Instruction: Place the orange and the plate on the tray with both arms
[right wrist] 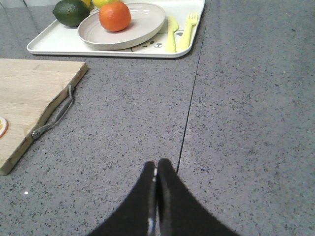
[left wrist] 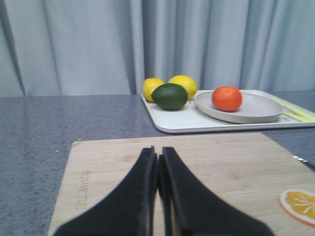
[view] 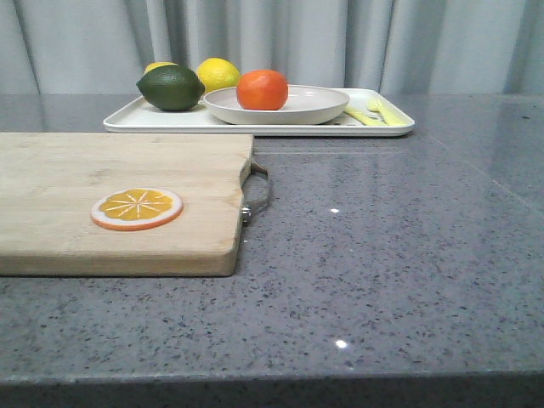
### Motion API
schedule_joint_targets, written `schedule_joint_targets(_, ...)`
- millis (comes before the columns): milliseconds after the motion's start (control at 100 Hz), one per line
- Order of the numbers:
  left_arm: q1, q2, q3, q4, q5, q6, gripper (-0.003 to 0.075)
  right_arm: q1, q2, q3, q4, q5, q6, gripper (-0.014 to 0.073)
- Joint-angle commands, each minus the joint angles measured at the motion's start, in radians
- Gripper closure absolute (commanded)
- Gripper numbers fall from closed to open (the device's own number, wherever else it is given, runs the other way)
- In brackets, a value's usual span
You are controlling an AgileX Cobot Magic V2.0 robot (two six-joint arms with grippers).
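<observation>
Your grey speckled countertop (view: 382,255) runs back to grey curtains (view: 340,42); the orange (view: 262,90) sits in the plate (view: 314,106) on the tray (view: 153,119). Both the left gripper (left wrist: 158,164) and the right gripper (right wrist: 156,179) look clenched, apparently empty.

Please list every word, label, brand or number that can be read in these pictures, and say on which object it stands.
None can be read. The cutting board bears a faint mark near its edge, too blurred to read. The tray shows only part of a small drawing, no letters. The plate and orange carry no text.
</observation>
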Motion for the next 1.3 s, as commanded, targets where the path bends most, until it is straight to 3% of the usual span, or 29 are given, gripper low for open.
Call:
schedule_joint_targets(0,0.037,-0.008,0.0,0.023,-0.092,0.016,0.0739,-0.001,0.011,-0.024,0.013,-0.069,-0.012,0.0662)
schedule_joint_targets(390,0.176,-0.074,0.136,0.041,-0.143,-0.023,0.0739,-0.001,0.011,-0.024,0.013,-0.069,-0.012,0.0662)
schedule_joint_targets(600,0.224,-0.074,0.136,0.059,-0.091,-0.024,0.0739,-0.001,0.011,-0.024,0.013,-0.069,-0.012,0.0662)
schedule_joint_targets(1290,0.23,-0.074,0.136,0.058,-0.091,-0.024,0.0739,-0.001,0.011,-0.024,0.013,-0.069,-0.012,0.0662)
